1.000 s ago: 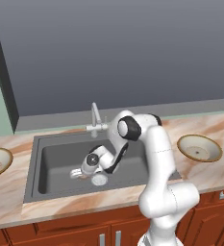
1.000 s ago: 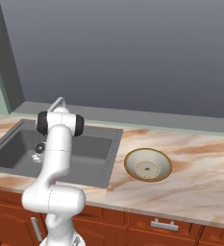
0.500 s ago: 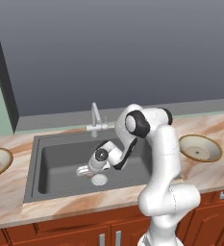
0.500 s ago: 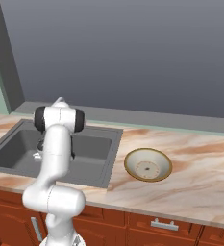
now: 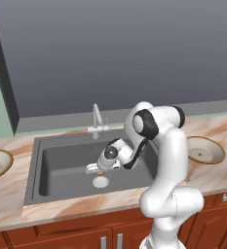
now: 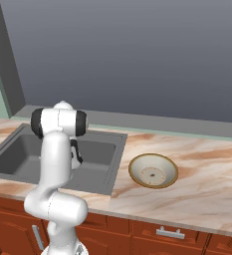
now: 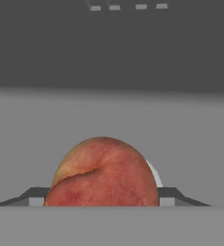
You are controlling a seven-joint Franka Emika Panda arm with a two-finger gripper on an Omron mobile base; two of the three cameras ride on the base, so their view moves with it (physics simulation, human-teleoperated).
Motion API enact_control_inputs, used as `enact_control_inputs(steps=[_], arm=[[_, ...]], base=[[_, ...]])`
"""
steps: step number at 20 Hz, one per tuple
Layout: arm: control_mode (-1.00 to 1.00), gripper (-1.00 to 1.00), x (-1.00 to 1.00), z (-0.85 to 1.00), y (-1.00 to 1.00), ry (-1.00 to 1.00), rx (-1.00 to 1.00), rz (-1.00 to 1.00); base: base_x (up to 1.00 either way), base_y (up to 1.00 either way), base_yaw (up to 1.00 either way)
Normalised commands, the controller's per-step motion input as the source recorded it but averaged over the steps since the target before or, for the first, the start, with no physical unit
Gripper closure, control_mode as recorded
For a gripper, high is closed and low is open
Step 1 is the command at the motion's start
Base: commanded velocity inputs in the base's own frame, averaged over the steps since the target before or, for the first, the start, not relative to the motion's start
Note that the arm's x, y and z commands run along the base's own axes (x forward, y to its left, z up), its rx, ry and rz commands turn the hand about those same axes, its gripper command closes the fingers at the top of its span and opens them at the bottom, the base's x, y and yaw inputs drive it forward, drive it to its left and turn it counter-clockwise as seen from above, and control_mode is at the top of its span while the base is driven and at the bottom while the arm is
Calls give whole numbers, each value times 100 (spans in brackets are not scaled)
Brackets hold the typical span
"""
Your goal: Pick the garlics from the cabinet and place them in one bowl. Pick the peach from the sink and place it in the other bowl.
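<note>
With your pincer (image 5: 96, 170) low in the sink (image 5: 66, 168) and the peach (image 7: 102, 173) held between its tips just above the drain (image 5: 101, 182), keep hold of the fruit while lifting toward the empty bowl (image 5: 204, 150) on the worktop (image 5: 217, 127).

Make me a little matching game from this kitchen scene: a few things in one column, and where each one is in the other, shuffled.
Things:
1. peach
2. faucet
3. drain
4. empty bowl

Places:
A. on the counter, to the right of the sink
B. between the gripper's two fingertips, down in the sink
C. at the back rim of the sink
D. on the sink floor, just in front of the gripper

Pairs: 1-B, 2-C, 3-D, 4-A
</note>
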Motion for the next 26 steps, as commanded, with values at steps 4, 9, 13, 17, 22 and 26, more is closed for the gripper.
enact_control_inputs(steps=[4, 9, 13, 17, 22, 26], arm=[[-100, 100, -11, 36, -47, 0, 0, -6], [-100, 100, -18, 58, -42, 4, 4, -5], [-100, 100, -31, 64, -21, 7, 4, -3], [-100, 100, -17, 70, 0, 8, 0, 0], [-100, 100, 0, 65, 0, 6, 0, 0], [-100, 100, 3, 67, 0, 6, 0, 0]], base=[[0, 0, 0], [0, 0, 0], [0, 0, 0], [0, 0, 0], [0, 0, 0], [0, 0, 0]])
